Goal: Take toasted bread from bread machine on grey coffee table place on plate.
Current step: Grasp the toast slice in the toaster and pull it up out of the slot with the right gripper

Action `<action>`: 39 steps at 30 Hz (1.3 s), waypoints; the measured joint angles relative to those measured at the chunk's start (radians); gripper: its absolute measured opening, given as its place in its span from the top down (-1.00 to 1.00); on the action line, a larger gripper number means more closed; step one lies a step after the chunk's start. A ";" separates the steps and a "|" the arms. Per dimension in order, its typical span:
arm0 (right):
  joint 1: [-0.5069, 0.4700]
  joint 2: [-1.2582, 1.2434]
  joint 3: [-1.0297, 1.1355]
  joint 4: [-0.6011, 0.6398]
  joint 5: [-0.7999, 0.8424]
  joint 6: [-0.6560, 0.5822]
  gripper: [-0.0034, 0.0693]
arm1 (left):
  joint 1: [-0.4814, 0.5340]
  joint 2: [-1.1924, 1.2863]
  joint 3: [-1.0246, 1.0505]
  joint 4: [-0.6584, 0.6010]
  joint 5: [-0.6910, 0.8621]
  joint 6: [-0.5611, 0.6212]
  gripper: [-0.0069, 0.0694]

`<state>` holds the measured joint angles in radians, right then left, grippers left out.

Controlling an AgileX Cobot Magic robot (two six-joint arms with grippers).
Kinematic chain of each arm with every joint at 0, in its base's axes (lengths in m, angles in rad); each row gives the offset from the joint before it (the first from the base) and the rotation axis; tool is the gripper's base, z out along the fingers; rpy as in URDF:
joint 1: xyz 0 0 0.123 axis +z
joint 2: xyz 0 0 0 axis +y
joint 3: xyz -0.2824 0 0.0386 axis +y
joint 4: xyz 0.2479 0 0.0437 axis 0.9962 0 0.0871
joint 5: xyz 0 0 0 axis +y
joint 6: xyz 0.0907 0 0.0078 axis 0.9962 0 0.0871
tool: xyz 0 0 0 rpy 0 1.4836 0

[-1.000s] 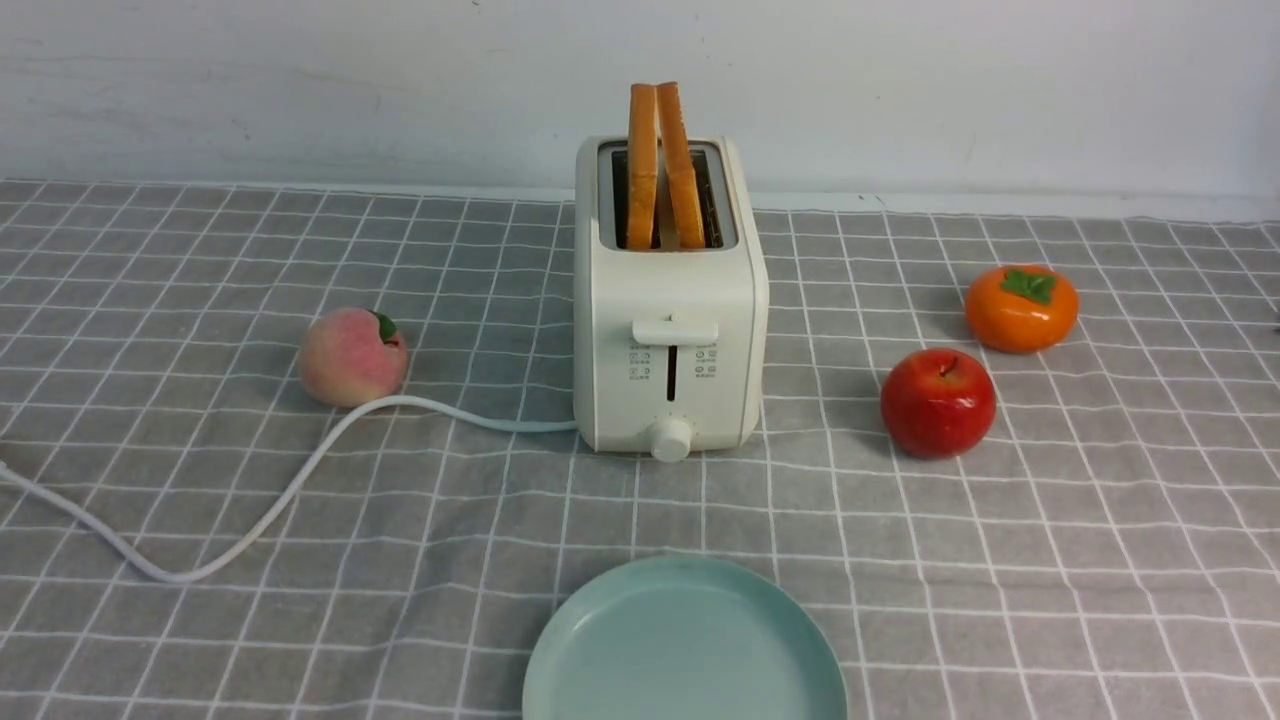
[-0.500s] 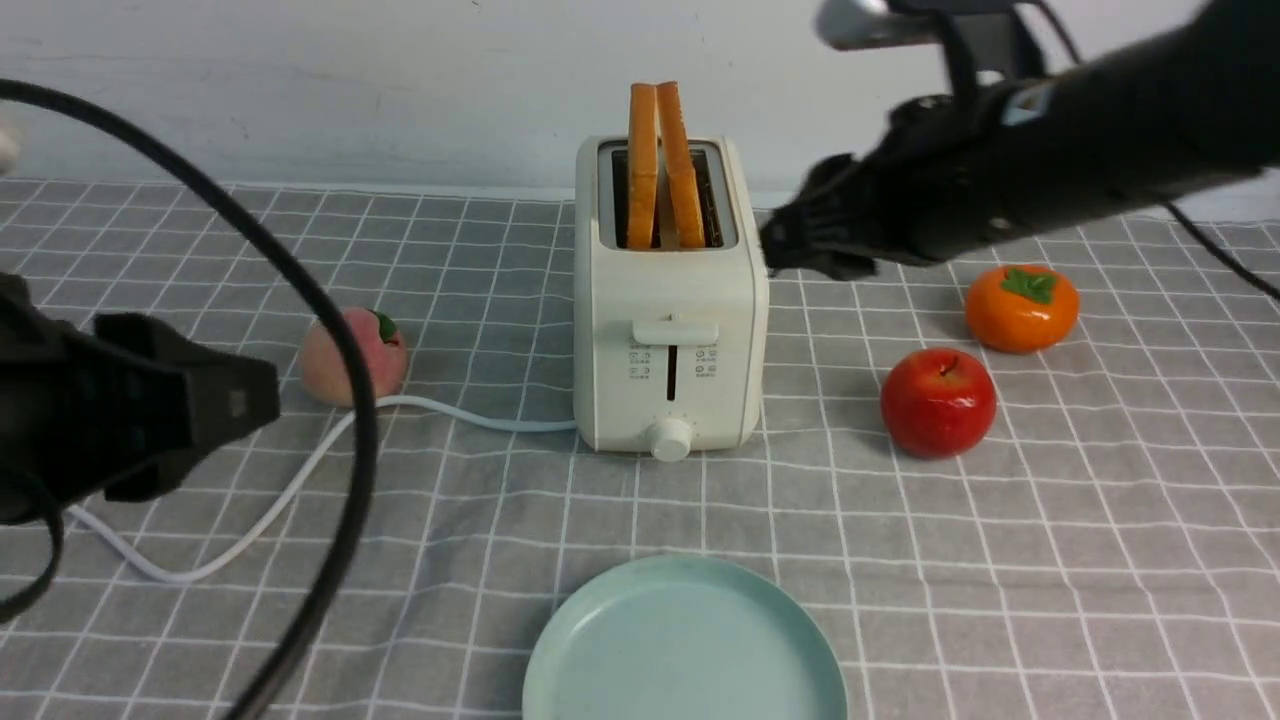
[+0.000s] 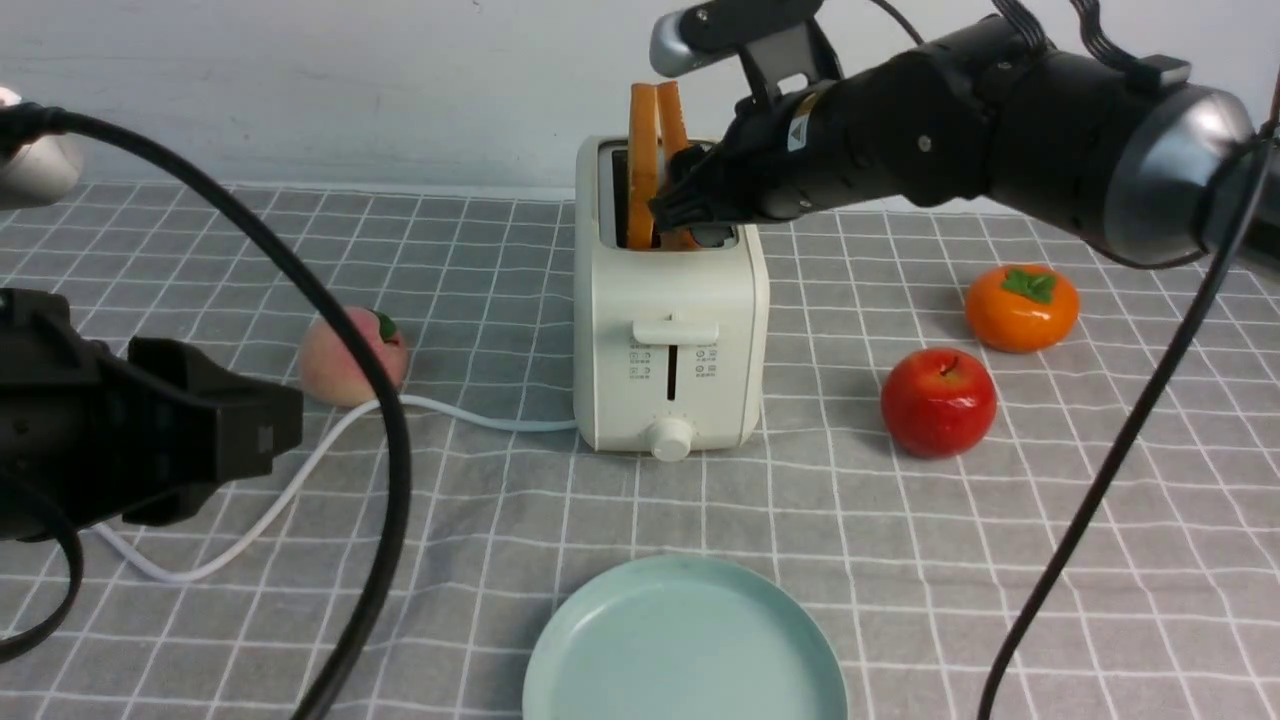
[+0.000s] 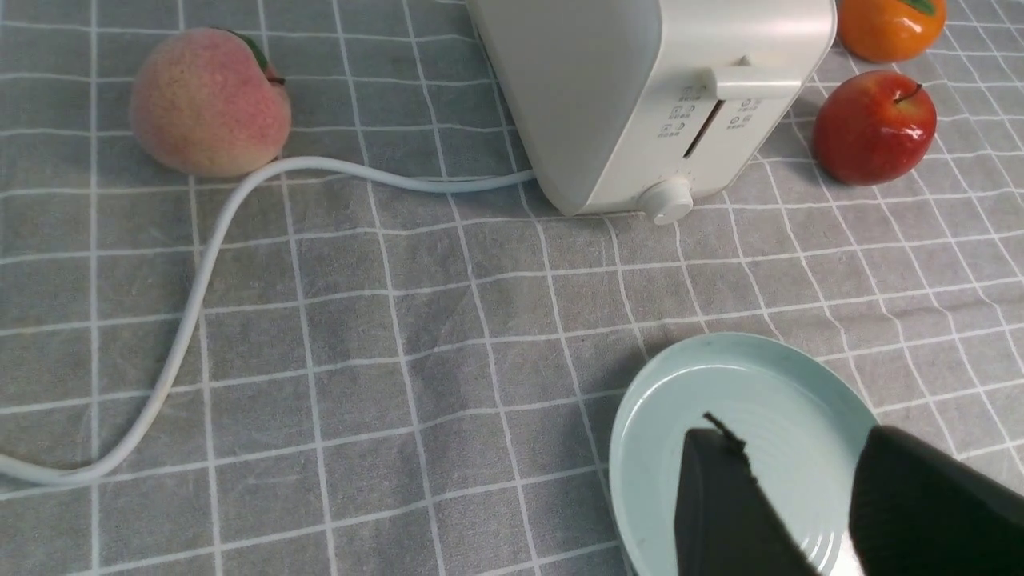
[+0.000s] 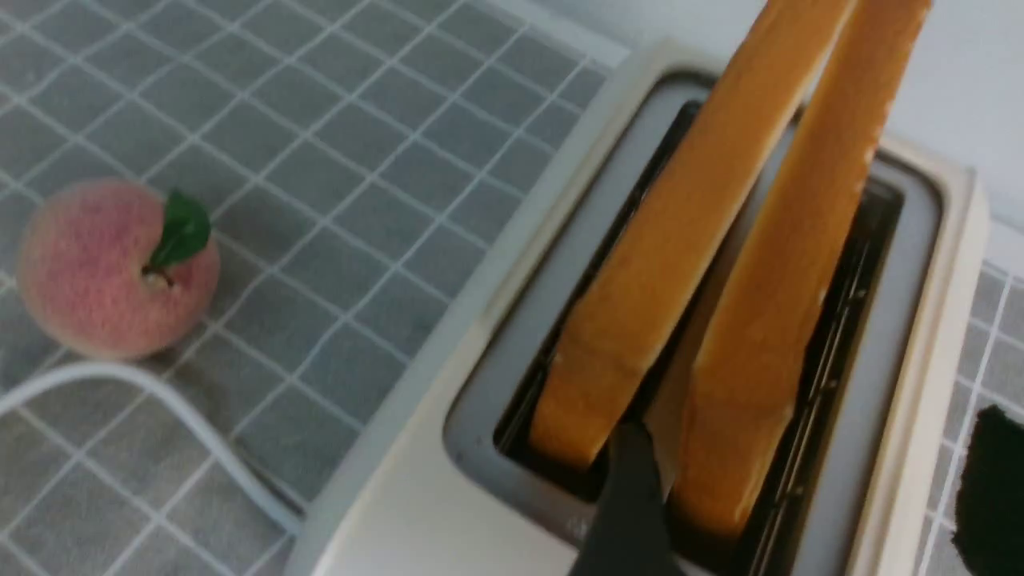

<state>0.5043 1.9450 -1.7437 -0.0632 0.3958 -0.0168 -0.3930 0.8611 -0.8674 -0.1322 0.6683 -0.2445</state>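
Observation:
The cream-white bread machine [image 3: 670,330] stands mid-table on the grey checked coffee table [image 3: 900,560]. Two slices of toasted bread [image 3: 645,170] stand in its slots, leaning together. My right gripper [image 3: 690,205] is open at the toaster's top. In the right wrist view one finger [image 5: 632,496] sits between the two slices and the other finger [image 5: 992,488] is outside the toaster, so the jaws straddle the right slice [image 5: 784,320]. The mint-green plate [image 3: 685,645] lies empty at the front. My left gripper [image 3: 285,440] is open and empty at the left; the plate [image 4: 664,400] shows between its fingers [image 4: 720,504].
A peach [image 3: 352,357] lies left of the toaster, by its white cord [image 3: 300,470]. A red apple [image 3: 937,402] and an orange persimmon [image 3: 1021,307] lie to the right. Black arm cables [image 3: 385,450] hang across the front left and right. A white wall stands behind.
Both arms came into view. My right gripper moved left from beside the toaster to its top, around the right slice. My left gripper moved slightly right. The toast has not moved.

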 joint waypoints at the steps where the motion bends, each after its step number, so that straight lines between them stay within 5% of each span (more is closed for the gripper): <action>1: 0.000 0.001 0.000 -0.007 -0.020 0.017 -0.51 | 0.000 0.000 0.000 0.000 0.000 0.000 0.19; 34: -0.044 0.033 -0.001 -0.053 -0.064 0.113 -0.51 | 0.000 0.000 0.000 0.008 0.000 0.000 0.19; 39: -0.044 0.042 -0.001 -0.053 -0.088 0.117 -0.36 | 0.000 0.000 0.000 0.008 0.000 0.000 0.19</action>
<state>0.4601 1.9871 -1.7452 -0.1165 0.3078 0.1000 -0.3930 0.8611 -0.8674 -0.1243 0.6683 -0.2445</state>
